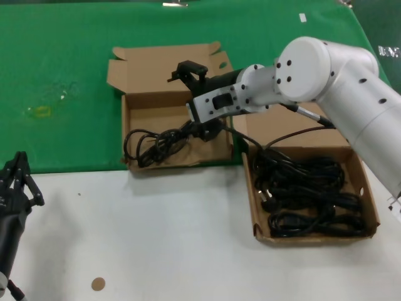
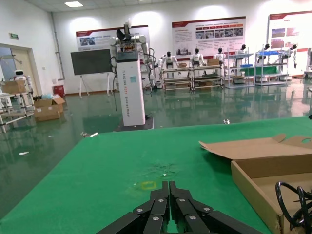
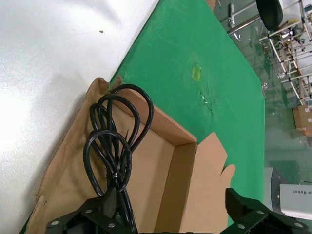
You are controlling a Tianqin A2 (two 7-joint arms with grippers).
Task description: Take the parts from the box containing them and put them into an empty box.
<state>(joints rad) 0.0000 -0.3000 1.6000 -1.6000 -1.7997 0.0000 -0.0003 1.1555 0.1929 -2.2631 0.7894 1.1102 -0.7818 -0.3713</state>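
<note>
Two brown cardboard boxes lie open. The box on the right (image 1: 313,237), on the white table, holds several black power cords (image 1: 307,188). On the green mat, the other box (image 1: 163,116) holds one cord bundle (image 1: 156,141), its loops toward the left wall. My right gripper (image 1: 197,100) hovers over that box's right half, jaws spread wide. In the right wrist view the bundle (image 3: 114,146) lies on the box floor (image 3: 151,165) and runs along one finger (image 3: 97,214); nothing is clamped. My left gripper (image 1: 19,182) is parked at the lower left, shut and empty (image 2: 169,187).
The green mat (image 1: 62,75) covers the far half of the table and carries a small yellow mark (image 1: 39,111). The near half is white tabletop (image 1: 156,238) with a small brown disc (image 1: 98,284). The right arm's own cable (image 1: 301,133) hangs over the right box's lid.
</note>
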